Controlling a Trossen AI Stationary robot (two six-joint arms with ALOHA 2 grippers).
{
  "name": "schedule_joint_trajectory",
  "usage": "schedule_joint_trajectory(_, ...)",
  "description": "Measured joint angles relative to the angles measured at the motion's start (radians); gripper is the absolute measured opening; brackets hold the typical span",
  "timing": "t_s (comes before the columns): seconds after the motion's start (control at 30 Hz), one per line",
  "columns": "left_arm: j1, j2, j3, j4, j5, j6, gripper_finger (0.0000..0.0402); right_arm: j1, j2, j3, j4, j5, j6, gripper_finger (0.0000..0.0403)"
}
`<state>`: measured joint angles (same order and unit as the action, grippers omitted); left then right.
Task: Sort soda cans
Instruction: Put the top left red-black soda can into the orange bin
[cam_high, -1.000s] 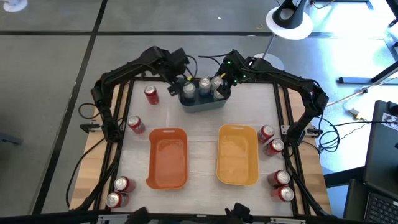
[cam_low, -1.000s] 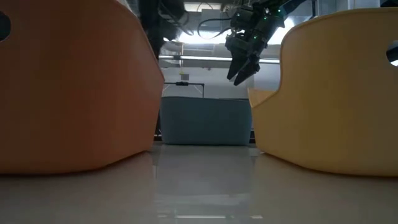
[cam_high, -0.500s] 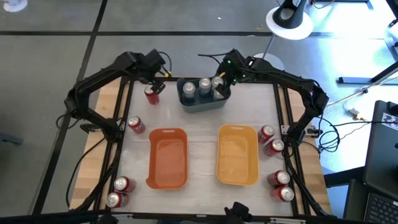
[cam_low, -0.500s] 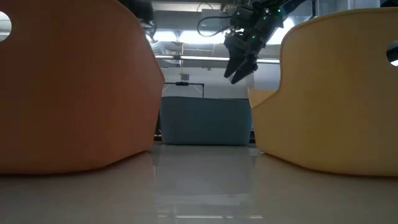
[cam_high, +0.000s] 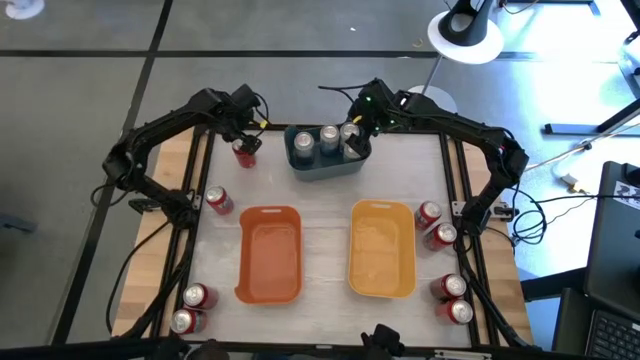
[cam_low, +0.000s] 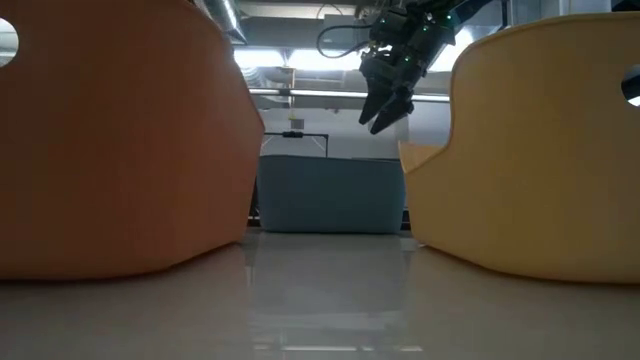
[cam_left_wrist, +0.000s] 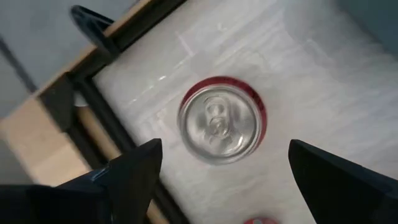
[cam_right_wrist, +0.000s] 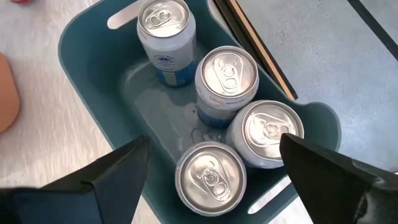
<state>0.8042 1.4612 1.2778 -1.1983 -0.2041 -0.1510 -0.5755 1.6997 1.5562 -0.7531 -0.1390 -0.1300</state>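
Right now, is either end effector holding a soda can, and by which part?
Nothing is held. The left end effector is open above a red can; the right end effector is open over the blue bin of silver cans.

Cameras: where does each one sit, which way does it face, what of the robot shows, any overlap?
High: overhead, straight down; table, both arms.
Low: table height, level between orange bin and yellow bin; right gripper above.
Left wrist: over a red can; left gripper open.
Right wrist: over the blue bin holding four silver cans; own fingers spread.
Shared: blue bin in high, low and right wrist views.
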Motion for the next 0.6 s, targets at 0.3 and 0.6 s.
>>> schedule_joint_trajectory(0.3, 0.037, 0.0, -0.063, 0.099, 0.023, 0.023, 0.0335, 0.0, 0.0, 0.0, -0.004, 0.0, 0.003, 0.0356)
schedule_joint_trajectory(0.6, 0.057, 0.0, -0.15, 0.198, 0.049, 0.02, 0.0335, 0.0, 0.0, 0.0, -0.003, 0.0, 0.003, 0.0356)
